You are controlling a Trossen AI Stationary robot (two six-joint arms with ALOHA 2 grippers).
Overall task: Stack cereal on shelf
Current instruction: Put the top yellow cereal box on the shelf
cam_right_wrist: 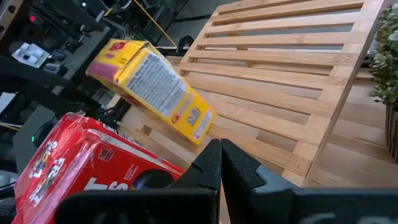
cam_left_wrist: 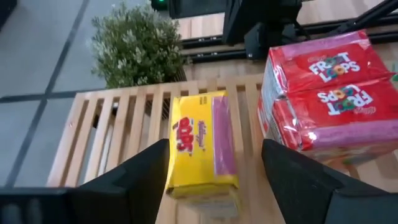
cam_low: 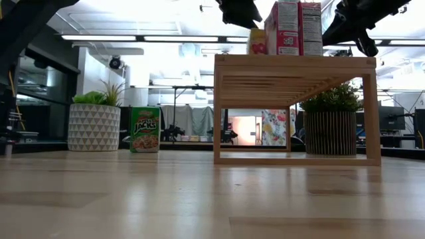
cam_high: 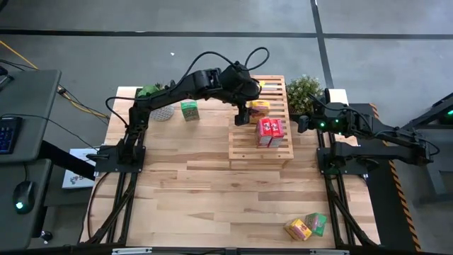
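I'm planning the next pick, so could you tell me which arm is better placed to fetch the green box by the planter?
Probably left. The left gripper hangs open over the shelf, near the yellow box. The right gripper waits shut beyond the shelf's far side.

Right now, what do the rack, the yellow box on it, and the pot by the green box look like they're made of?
The rack: pale unfinished-looking wood, visible grain, parallel slats. The yellow box: thin printed cardboard by its folded edges, slightly glossy. The pot: white with a raised triangle pattern, matte; ceramic or moulded plastic, can't tell which.
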